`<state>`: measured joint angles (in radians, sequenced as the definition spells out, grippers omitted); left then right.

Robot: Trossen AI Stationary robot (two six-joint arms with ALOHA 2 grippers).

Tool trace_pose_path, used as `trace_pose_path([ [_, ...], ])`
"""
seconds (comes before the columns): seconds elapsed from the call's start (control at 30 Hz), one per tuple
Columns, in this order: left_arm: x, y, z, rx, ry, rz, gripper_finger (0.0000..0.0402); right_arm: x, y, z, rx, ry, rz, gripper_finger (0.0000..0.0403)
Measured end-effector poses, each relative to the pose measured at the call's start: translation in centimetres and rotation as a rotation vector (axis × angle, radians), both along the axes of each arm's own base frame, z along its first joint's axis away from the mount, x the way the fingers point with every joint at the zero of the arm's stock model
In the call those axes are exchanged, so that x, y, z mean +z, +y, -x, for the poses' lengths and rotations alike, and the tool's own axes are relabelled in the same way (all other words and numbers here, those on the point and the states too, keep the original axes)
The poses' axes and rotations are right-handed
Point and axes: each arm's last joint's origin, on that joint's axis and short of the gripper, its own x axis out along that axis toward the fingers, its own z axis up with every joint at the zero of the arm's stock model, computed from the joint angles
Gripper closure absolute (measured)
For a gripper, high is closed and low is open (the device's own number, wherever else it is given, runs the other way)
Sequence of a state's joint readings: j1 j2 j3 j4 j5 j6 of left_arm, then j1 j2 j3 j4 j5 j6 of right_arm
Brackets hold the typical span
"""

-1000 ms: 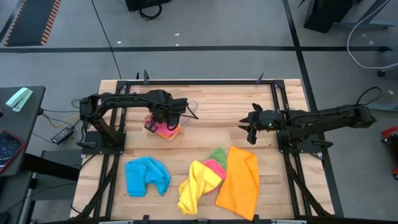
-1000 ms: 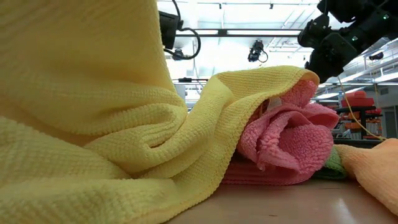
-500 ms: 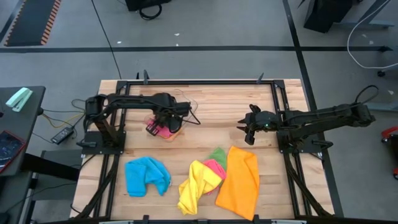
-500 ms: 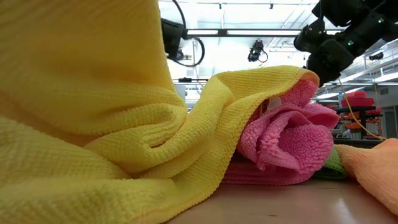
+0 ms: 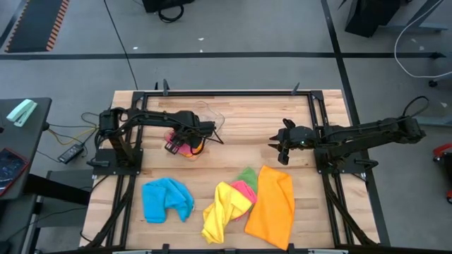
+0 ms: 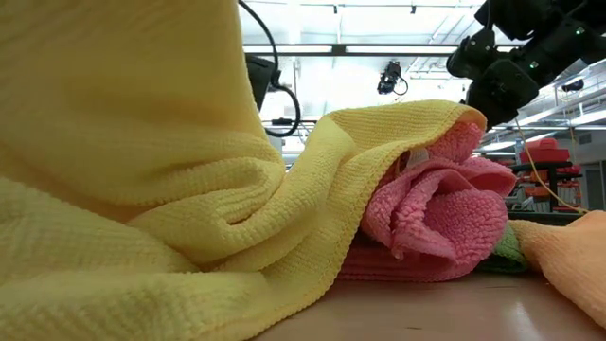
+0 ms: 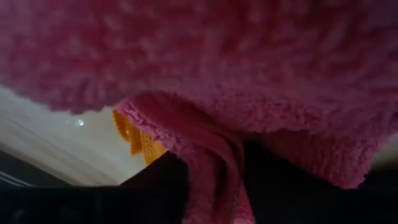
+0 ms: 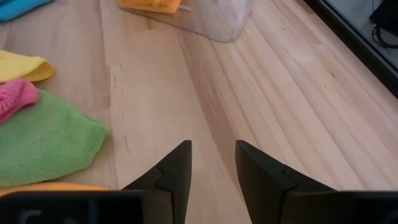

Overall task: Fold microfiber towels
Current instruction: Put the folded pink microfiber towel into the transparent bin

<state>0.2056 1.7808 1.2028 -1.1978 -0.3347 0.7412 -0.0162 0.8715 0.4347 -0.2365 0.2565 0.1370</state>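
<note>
The left gripper (image 5: 192, 140) is down over a clear plastic tub (image 5: 212, 121) near the back of the wooden table (image 5: 240, 116). A pink towel (image 7: 261, 68) fills the left wrist view, pressed right up against the camera, and a bit of orange cloth (image 7: 140, 140) peeks out under it. This gripper's fingers are partly spread, though the pink towel covers part of them. From above, pink and orange cloth (image 5: 185, 147) shows under the gripper at the tub. The right gripper (image 8: 211, 163) hangs over bare wood on the other side of the table, and its two dark fingers (image 8: 177, 168) are a little apart with nothing between them. In its own view the tub stands farther off, and a green towel (image 8: 46, 146) lies closer on the wood. The other towels lie at the front of the table. A blue towel (image 5: 167, 200) sits in a crumpled heap by itself on the left side. A yellow towel (image 5: 222, 212) lies bunched up in the middle, touching a second pink towel (image 6: 431, 218) that is partly tucked under it. The green towel is just behind those two. A big orange towel (image 5: 272, 207) lies spread out flat, just beside them on the right.
</note>
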Motion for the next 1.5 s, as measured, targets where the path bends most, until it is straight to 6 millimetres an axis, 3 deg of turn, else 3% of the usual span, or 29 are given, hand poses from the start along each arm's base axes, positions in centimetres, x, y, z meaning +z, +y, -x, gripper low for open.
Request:
trace_pose_path([
  [0.13,1.1,-0.2,-0.7,0.012,-0.059,-0.06,0.0214,0.0,0.0,0.0,0.0,-0.003,0.0,0.0272],
  [0.4,7.6,-0.4,-1.5,0.123,-0.3,-0.139,0.0203,0.0,0.0,0.0,-0.003,-0.005,-0.005,0.0272],
  [0.6,9.2,-1.1,-0.7,0.327,-0.41,0.175,0.0216,0.0,0.0,0.0,0.001,0.001,-0.004,0.0272],
  [0.9,7.1,-0.9,-2.0,0.329,-0.354,0.166,0.0265,0.0,0.3,0.0,0.008,-0.003,-0.015,0.0272],
  [1.13,4.5,-0.6,-3.2,0.332,-0.266,0.233,0.0259,0.0,0.4,0.0,0.017,-0.002,-0.009,0.0272],
  [1.5,-1.8,-3.7,-5.6,0.226,-0.046,0.359,0.0297,0.0,0.4,0.0,0.017,-0.002,-0.009,0.0272],
])
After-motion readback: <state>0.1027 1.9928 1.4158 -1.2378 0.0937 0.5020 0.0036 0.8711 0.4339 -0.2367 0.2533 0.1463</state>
